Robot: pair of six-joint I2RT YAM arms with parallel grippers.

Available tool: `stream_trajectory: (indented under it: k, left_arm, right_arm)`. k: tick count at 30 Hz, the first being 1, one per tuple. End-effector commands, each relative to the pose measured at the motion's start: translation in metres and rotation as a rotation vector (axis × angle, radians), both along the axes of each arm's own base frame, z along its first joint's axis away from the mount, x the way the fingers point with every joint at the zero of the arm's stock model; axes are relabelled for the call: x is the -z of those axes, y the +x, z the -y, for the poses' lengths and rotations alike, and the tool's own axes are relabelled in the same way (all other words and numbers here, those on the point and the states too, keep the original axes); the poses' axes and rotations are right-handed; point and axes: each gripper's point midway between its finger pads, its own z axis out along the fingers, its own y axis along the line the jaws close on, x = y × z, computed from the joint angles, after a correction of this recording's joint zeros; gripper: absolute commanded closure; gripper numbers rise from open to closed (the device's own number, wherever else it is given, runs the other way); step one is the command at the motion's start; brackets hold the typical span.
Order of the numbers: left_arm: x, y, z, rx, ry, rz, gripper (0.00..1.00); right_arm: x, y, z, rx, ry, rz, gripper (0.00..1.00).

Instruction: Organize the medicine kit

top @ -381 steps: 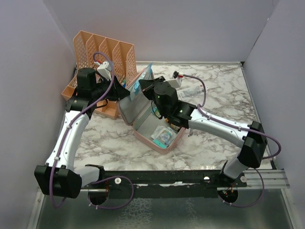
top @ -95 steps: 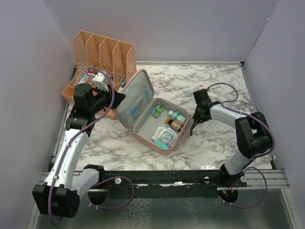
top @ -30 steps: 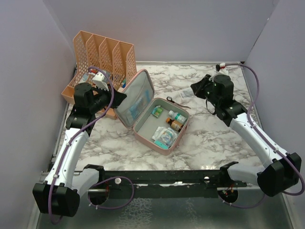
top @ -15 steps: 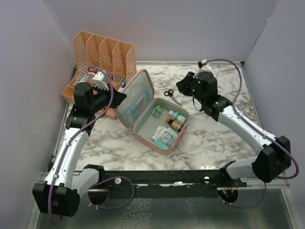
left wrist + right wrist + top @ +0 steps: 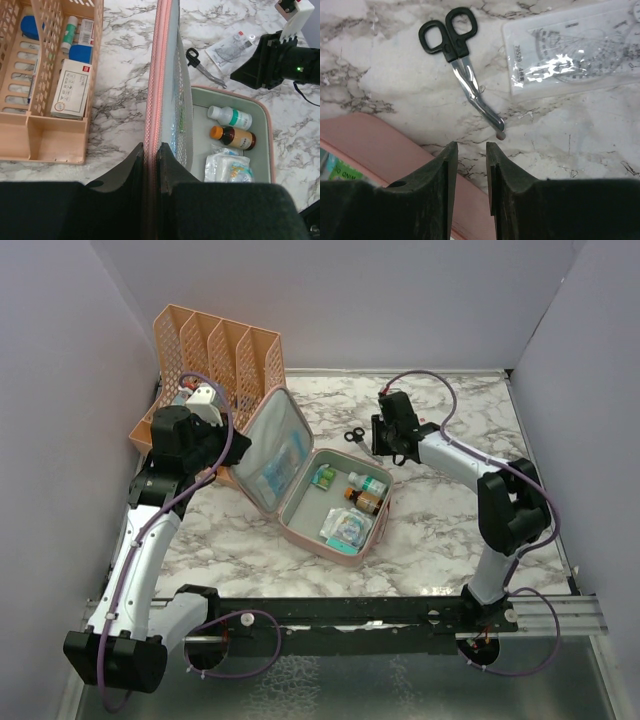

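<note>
The pink medicine kit lies open on the marble table, lid upright. Its tray holds a white bottle, a brown bottle, a gauze packet and a small green box. My left gripper is shut on the lid's zip edge, seen in the left wrist view. Black-handled scissors lie on the table behind the kit. My right gripper hovers just short of the scissors' tip, jaws a little apart and empty, over the kit's pink rim.
An orange perforated file rack stands at the back left; its trays hold medicine boxes. A clear plastic packet lies on the table right of the scissors. Purple walls close in the table on three sides.
My right arm has swung right and lowered until its gripper is beside the scissors. The scissors came to lie behind the kit. My left gripper shifted slightly, still holding the lid.
</note>
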Motion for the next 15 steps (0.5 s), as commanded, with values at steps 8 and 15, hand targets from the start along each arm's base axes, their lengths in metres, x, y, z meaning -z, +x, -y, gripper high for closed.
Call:
stream_trajectory:
  k: [8, 15]
  left_arm:
    - [-0.001, 0.028, -0.037, -0.144, 0.196, 0.055, 1.00]
    - [-0.011, 0.058, -0.037, -0.117, 0.267, 0.175, 1.00]
  right_arm:
    - [0.021, -0.056, -0.046, -0.448, 0.014, -0.114, 0.70]
    - [0.008, -0.078, -0.072, -0.630, 0.101, -0.104, 0.69]
